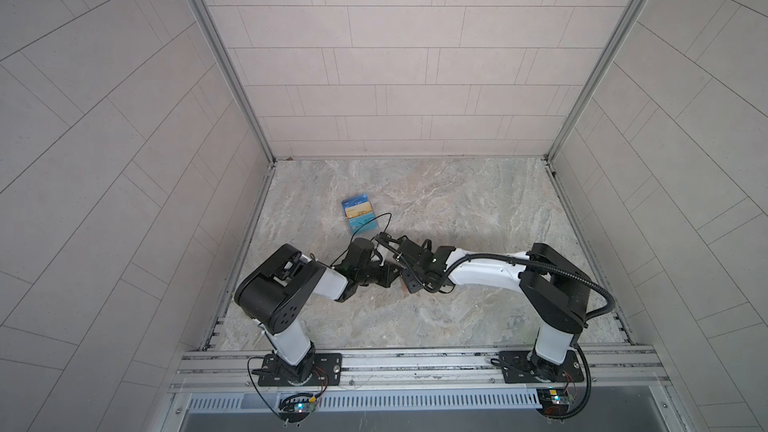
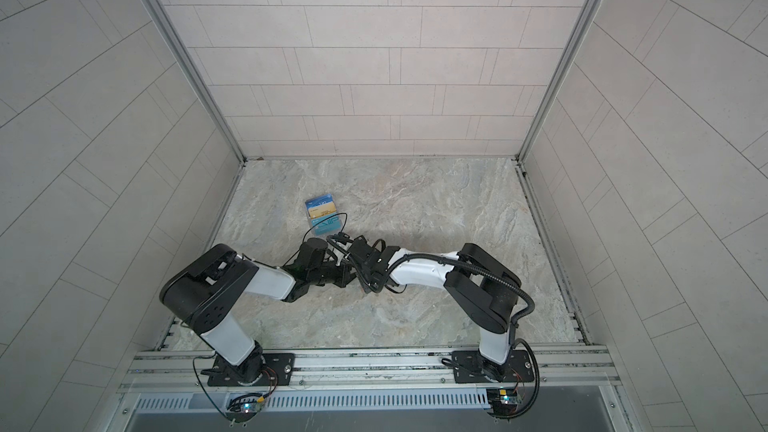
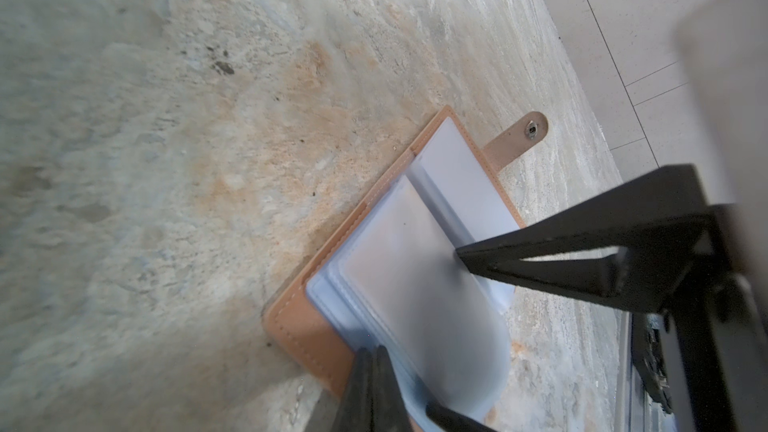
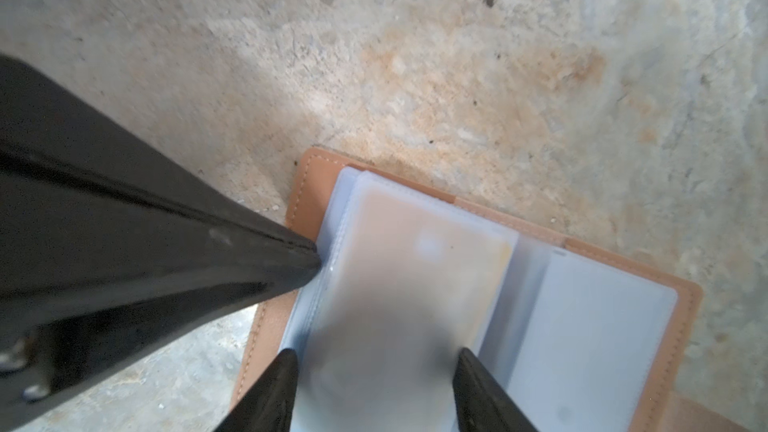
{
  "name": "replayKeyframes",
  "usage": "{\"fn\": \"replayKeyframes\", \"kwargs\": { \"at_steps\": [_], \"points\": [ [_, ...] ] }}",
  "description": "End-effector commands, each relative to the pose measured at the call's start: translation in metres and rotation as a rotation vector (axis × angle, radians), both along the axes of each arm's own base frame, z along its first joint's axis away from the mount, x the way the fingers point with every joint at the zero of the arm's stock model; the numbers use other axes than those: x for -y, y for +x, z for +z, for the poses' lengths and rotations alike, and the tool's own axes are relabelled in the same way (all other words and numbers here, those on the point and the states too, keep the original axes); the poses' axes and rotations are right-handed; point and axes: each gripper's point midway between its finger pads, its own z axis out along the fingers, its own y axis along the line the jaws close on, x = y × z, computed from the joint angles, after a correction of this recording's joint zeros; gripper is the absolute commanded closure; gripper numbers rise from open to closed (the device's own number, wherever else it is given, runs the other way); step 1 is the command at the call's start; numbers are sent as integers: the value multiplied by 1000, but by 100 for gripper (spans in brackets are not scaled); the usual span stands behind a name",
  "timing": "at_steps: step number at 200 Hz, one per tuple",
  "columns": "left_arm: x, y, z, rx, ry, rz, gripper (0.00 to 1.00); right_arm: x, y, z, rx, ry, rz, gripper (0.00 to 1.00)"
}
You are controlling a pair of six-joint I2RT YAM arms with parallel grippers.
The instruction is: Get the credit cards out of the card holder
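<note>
Card holder: stitched tan leather

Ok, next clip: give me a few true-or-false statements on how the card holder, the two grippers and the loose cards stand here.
1. The card holder lies open on the table. True.
2. Its snap tab is fastened. False: it sticks out loose beside the cover.
3. The right gripper is shut. False: its jaws stand apart, one on each side of a lifted sleeve.
4. The left gripper is shut, its tips at the sleeves' edge. True.
5. The pile of cards rests on the card holder. False: it lies on the table, apart from it and farther back.
</note>
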Motion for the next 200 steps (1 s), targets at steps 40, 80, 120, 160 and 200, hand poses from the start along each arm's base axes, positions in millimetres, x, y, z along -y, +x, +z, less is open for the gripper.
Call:
{"fn": "replayKeyframes", "kwargs": {
  "at_steps": [40, 80, 120, 160, 200],
  "points": [
    [-13, -16, -32, -89, 93, 3, 100, 15, 1, -2, -10, -33, -17, 48],
    [-14, -17, -33, -90, 101, -2, 100, 19, 3, 4, -13, -3, -16, 48],
    [-14, -18, -33, -90, 106, -5, 100, 28, 7, 6, -22, 19, -33, 59],
    [-15, -19, -34, -93, 110, -7, 100, 46, 13, 4, -6, -20, -85, 61],
    [-15, -18, -33, -92, 111, -10, 100, 78, 24, 13, 53, -103, -165, 56]
  ]
}}
